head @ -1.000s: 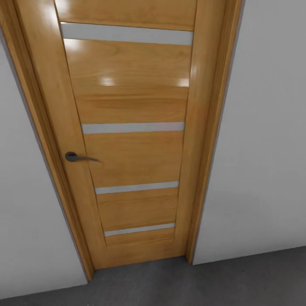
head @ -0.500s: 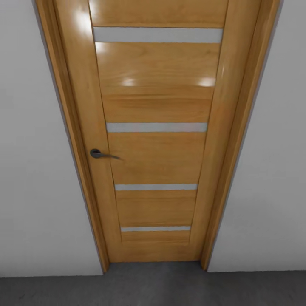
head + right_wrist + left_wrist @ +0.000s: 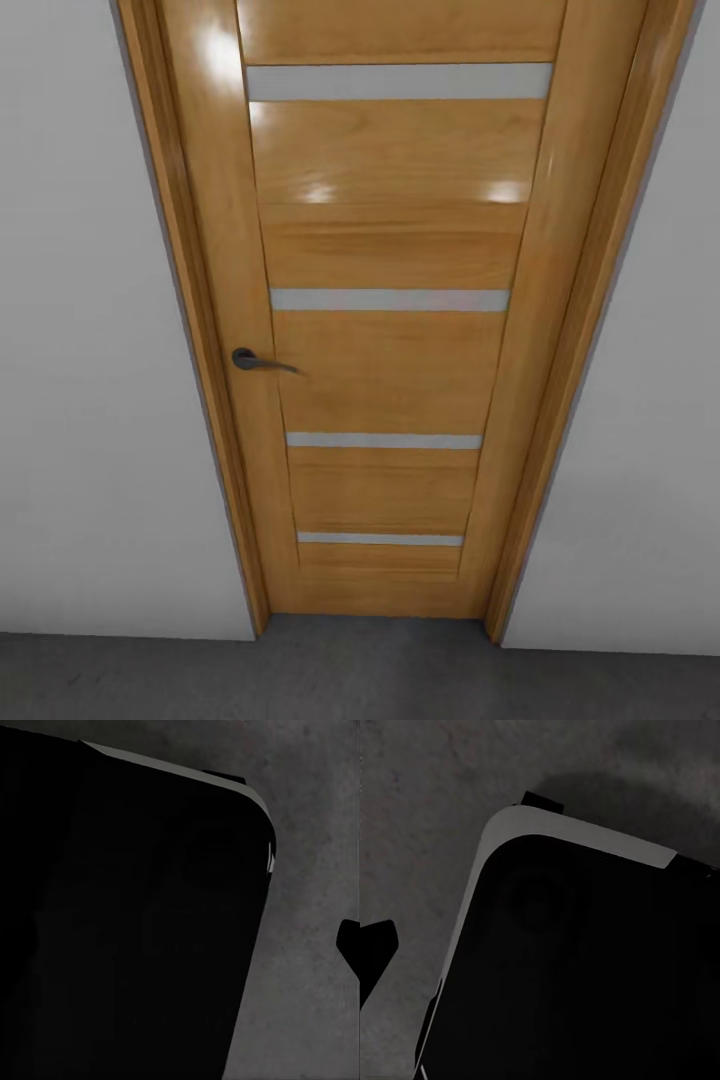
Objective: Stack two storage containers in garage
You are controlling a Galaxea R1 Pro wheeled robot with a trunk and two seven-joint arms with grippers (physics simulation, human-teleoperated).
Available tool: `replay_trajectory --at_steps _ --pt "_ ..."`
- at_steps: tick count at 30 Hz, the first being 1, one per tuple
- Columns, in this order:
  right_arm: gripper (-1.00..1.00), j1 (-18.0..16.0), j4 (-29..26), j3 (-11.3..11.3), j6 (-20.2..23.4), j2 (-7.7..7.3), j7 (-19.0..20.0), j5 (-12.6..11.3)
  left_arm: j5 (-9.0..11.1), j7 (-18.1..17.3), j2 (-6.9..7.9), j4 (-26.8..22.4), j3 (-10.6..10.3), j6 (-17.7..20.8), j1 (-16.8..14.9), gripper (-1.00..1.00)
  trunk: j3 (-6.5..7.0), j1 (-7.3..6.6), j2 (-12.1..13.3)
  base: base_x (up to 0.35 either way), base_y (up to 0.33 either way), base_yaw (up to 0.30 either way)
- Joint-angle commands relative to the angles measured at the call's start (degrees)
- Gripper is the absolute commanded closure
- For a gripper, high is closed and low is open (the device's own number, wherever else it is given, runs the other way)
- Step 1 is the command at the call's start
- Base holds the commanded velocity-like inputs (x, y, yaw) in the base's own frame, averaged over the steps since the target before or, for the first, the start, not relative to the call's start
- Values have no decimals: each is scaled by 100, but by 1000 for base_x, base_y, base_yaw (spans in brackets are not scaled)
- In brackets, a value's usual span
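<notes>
Head view faces a shut orange-brown door point(image 3: 390, 330); either claw's state I cannot tell.

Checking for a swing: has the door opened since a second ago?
No. The door sits flush in its frame; both slid rightward together, so the camera moved.

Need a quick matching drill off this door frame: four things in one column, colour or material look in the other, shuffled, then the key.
Things:
1. door
2. door handle
3. wall
4. floor

Looks:
A. dark grey, rough and mottled
B. glossy orange-brown wood with pale horizontal strips
C. plain pale grey-white
D. dark metal lever

Pairs: 1-B, 2-D, 3-C, 4-A
</notes>
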Motion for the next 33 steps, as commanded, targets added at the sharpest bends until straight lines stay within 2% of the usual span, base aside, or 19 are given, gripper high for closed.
replay_trajectory --at_steps 1,11,20,33 --pt "-100 -1 3 39 -20 -3 2 21 8 4 -1 -6 22 -3 1 -100 -4 0 -2 0 0 5" --pt "-100 -1 4 73 -18 -12 13 48 8 4 0 -6 22 -3 1 -100 -4 0 -2 0 -3 1" --pt "-100 -1 5 82 -12 7 -7 55 16 4 4 -6 22 -3 1 -100 -4 0 -2 0 -168 0" --pt "-100 -1 6 84 -3 21 -9 60 8 4 3 -6 22 -3 1 -100 -4 0 -2 0 -21 0"
